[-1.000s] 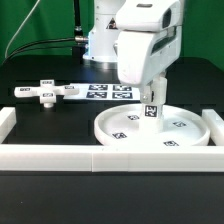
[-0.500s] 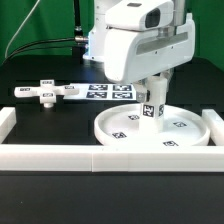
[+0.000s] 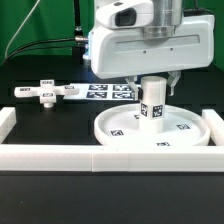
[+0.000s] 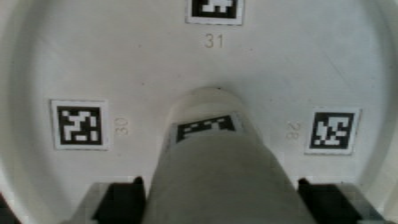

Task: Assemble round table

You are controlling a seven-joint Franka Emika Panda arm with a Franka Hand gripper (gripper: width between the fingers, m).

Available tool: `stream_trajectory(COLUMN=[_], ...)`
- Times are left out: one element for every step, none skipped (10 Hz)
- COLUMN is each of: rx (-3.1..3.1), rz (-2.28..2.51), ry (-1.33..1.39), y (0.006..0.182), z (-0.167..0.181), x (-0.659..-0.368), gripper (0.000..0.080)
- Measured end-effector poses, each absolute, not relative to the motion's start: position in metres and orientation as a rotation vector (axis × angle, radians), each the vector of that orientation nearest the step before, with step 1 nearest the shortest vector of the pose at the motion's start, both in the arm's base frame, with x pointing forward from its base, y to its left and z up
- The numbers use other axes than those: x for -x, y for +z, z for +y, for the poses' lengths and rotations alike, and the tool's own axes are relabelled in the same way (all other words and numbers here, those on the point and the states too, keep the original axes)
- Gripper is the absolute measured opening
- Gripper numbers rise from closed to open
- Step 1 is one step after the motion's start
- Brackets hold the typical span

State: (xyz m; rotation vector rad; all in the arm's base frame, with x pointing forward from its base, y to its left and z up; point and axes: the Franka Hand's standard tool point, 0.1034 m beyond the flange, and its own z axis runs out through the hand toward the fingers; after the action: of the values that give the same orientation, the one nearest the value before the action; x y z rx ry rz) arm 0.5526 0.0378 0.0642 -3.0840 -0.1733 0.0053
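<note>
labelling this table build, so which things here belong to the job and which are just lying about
Part of the job:
- round disc
- post, held upright over the disc by the gripper
- cross-shaped foot piece, lying apart on the exterior view's left

Just lying about:
- marker board
- border rails
- black table

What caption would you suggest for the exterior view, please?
Panda hand grips the post upright at the centre of the disc; the foot lies apart.
</note>
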Motion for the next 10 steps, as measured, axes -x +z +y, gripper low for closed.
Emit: stream_trajectory(rx=[3.088,3.075,3.058,3.052,3.036,3.025,3.028,3.032,3.056,3.077], rz=[-0.045,0.192,0.332,0.383,0.495,0.542,0.522,0.498,0.351,0.193], ry=[0.004,0.007,0.011,0.013,0.007,0.010,0.009,0.005,-0.023,-0.047], y=[0.0641,0.0641,0.0643,0.0643,0.0644,0.0642,0.0642,0.0646,0.0673,0.0721], z=[0.0381,0.0382,0.0382,0.0385,0.0386,0.0388,0.0391,0.0387,0.0367,0.0349], x=[-0.5528,-0.5529,-0.5533,-0.5533,-0.5541,-0.5541,-0.5540,-0.5541,-0.5543,-0.5525], gripper=[0.0409,0.0409,0.0409,0.0409,0.0409,0.0409,0.0499,0.0602,0.0602,0.0640])
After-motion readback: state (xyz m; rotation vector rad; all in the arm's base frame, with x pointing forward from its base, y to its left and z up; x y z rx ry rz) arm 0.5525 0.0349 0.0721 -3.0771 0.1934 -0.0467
